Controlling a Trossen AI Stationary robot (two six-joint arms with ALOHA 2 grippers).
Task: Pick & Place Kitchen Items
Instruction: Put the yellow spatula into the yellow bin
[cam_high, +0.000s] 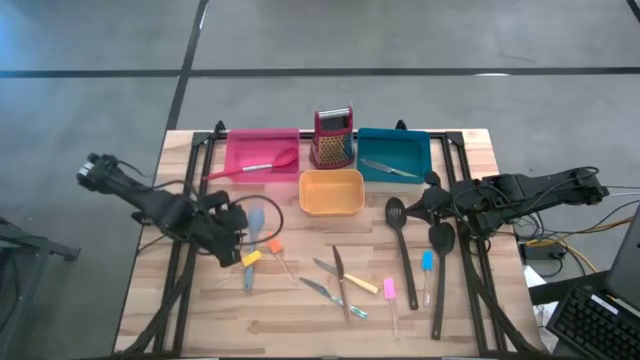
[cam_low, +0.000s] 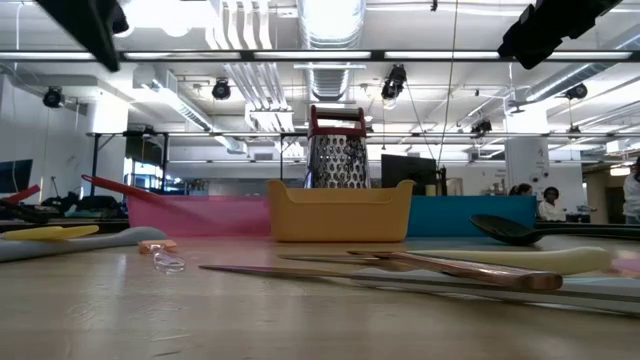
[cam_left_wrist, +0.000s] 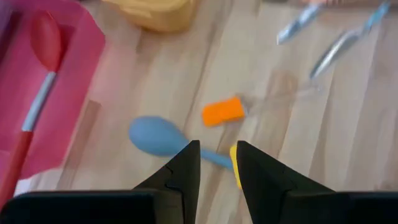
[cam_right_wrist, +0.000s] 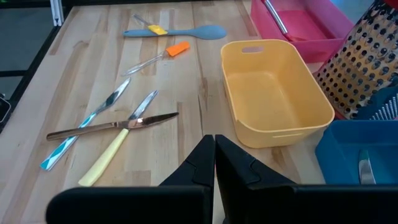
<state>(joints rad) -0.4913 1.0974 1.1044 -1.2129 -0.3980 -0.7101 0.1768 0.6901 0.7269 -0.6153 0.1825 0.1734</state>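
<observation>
My left gripper (cam_high: 238, 236) (cam_left_wrist: 215, 163) is open over the table's left half. Its fingers are well above a light blue spoon (cam_high: 255, 222) (cam_left_wrist: 155, 135), which lies flat on the wood. A short yellow piece (cam_high: 250, 258) (cam_left_wrist: 233, 167) lies by the spoon, and an orange piece (cam_high: 274, 246) (cam_left_wrist: 222, 111) lies just beyond. My right gripper (cam_high: 424, 204) (cam_right_wrist: 214, 157) is shut and empty, at the table's right beside a black slotted spatula (cam_high: 397, 216).
At the far edge stand a pink tray (cam_high: 250, 150) holding a red spoon (cam_high: 270, 163), a red box grater (cam_high: 334, 138) and a teal tray (cam_high: 395, 150) with a knife. An orange tray (cam_high: 331, 192) stands in the middle. Knives (cam_high: 335, 275), small pieces and black spoons (cam_high: 441, 240) lie nearer.
</observation>
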